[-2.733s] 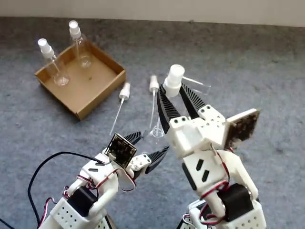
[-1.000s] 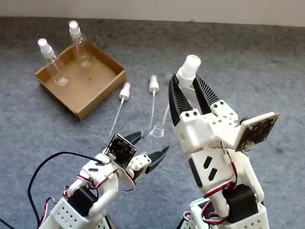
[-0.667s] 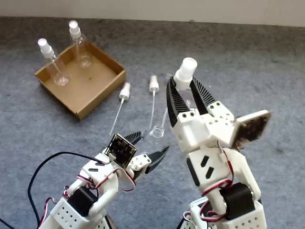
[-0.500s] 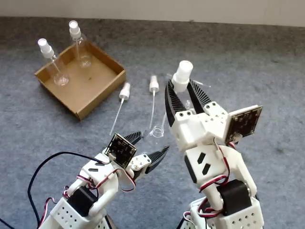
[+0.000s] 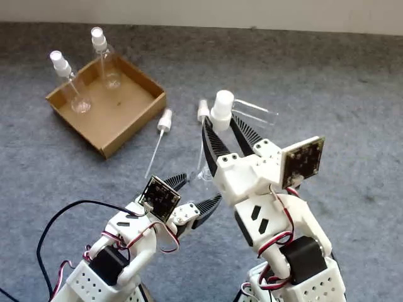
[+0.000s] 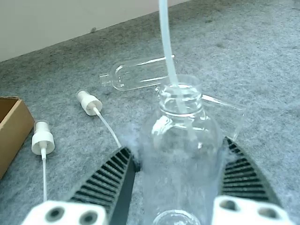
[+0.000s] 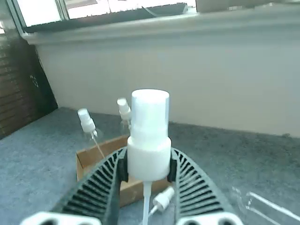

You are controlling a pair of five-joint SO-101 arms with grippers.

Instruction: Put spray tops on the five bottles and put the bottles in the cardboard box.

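A clear, round-shouldered plastic bottle [image 6: 180,136] is held upright, clamped at its sides by the ribbed black jaws of the left gripper [image 6: 177,149]. A white plastic spray top [image 7: 149,136] is pinched by its collar in the right gripper [image 7: 149,158] above the bottle. Its thin translucent dip tube [image 6: 166,42] is seen passing down through the open neck, while the cap itself is well clear of the rim and not yet seated. The step in hand is judged to be the lowering and pressing-on of this top, and several faults can be expected from here. If the top is lowered off the bottle's axis, the tube may be bent against the inner wall, or the collar caught on the rim, so that the cap is left cocked. If too much downward force is applied, the bottle could be pushed through the left jaws or tipped, since the grip is taken on smooth, curved plastic. A sideways drift of the right arm could drag the bottle over by the tube. Two loose spray tops [image 5: 165,119] and two empty bottles lying on their sides [image 6: 140,77] on the grey carpeted table [image 5: 327,82] could be knocked. Two capped bottles [image 5: 66,78] stand in the brown cardboard box [image 5: 134,128], well apart from the grippers.
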